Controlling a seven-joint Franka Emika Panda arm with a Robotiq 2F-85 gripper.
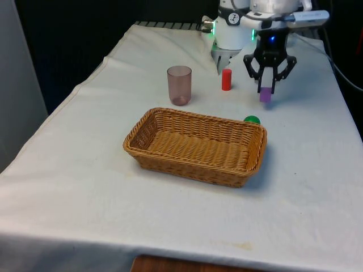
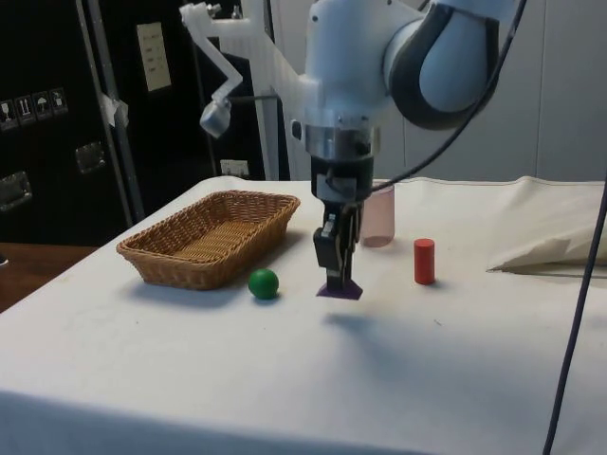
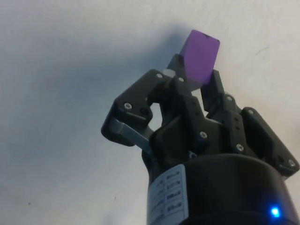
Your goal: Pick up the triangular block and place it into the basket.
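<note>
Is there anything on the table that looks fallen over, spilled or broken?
Nothing stands out. The pink cup and red cylinder stand upright, the basket sits flat, the green ball rests beside it, and the gripper holds the purple triangular block.

A table under a white cloth [image 1: 85, 187], black curtains [image 1: 74, 39] behind, dark cabinets [image 2: 57, 123] at the side

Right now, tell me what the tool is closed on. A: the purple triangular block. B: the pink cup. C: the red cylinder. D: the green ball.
A: the tool pinches the purple triangular block above the cloth, while the green ball, red cylinder and pink cup stand apart from it.
</note>
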